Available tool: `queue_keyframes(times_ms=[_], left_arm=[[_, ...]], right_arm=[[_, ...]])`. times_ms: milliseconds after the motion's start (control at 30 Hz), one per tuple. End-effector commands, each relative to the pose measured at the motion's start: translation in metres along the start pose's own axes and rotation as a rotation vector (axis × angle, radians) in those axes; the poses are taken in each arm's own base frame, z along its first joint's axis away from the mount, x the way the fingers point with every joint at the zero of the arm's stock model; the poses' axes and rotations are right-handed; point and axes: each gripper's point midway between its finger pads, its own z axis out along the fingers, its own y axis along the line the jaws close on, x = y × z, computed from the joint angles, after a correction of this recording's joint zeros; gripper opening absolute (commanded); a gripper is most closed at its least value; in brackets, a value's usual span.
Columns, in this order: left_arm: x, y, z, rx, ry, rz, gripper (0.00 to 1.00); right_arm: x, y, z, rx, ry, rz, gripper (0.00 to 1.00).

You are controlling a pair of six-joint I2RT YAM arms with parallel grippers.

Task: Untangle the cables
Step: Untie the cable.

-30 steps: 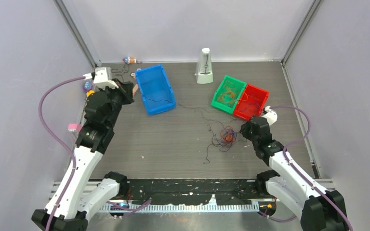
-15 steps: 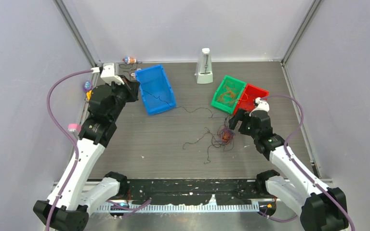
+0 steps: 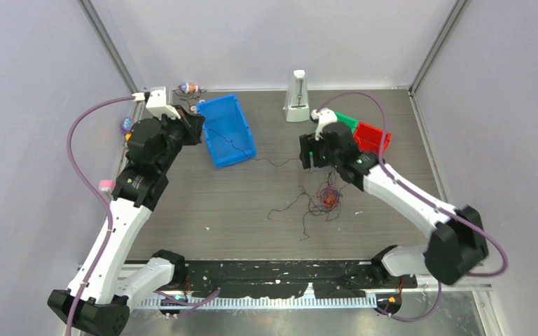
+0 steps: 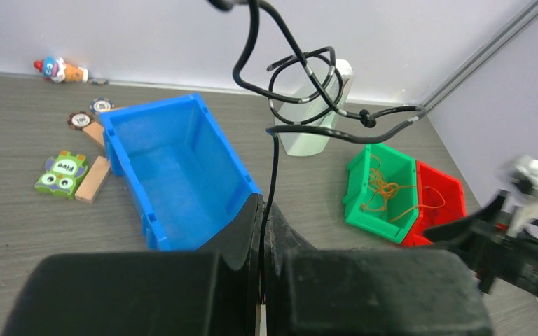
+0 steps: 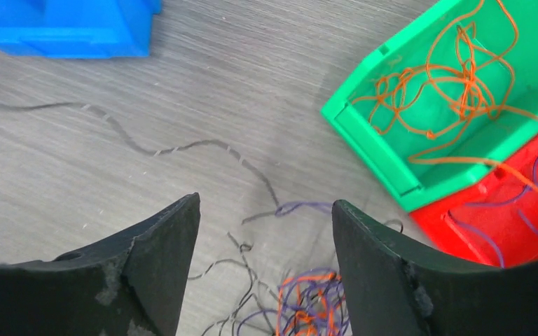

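Left gripper (image 4: 263,210): fingers pressed together on a black strand (image 4: 275,161) that loops upward; at the far left corner, beside the blue bin (image 4: 175,168). Right gripper (image 5: 265,204): fingers spread, holding nothing, above the bench (image 5: 77,161) right of centre. Clump of cables (image 3: 329,198): orange, purple and black, just nearer than that gripper. Green bin (image 5: 375,157) holds orange strands (image 5: 455,91). Red bin (image 5: 476,231) touches it, toward the far right corner.

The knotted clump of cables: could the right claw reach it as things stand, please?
Probably yes: the right claw hangs open well above the bench, beyond the clump, with nothing standing between them.
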Motion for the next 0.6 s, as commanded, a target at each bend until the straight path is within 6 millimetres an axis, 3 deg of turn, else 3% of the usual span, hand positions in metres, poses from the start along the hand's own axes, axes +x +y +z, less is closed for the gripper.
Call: queue_keyframes(times_ms=[0,267,333,400,433,500,567], left_arm=[[-0.032,-0.011,-0.005,0.024,-0.061,0.000,0.00],[-0.039,-0.014,-0.004,0.029,-0.061,0.001,0.00],[-0.039,-0.015,-0.003,0.030,-0.054,0.002,0.00],[-0.037,-0.014,-0.003,0.029,-0.047,0.002,0.00],[-0.035,-0.014,-0.002,0.028,-0.042,0.001,0.00],[-0.026,-0.017,0.000,0.054,-0.017,-0.007,0.00],[-0.016,-0.016,0.003,0.059,0.005,-0.016,0.00]], right_arm=[[-0.005,-0.006,0.028,0.050,0.099,-0.107,0.72],[0.000,0.007,0.065,-0.002,0.189,-0.134,0.62],[0.003,0.010,0.069,-0.023,0.204,-0.132,0.53],[0.007,0.014,0.069,-0.047,0.213,-0.128,0.33],[0.007,0.016,0.067,-0.057,0.213,-0.123,0.17],[0.006,0.026,0.060,-0.111,0.199,-0.107,0.07],[0.005,0.030,0.052,-0.142,0.180,-0.096,0.08]])
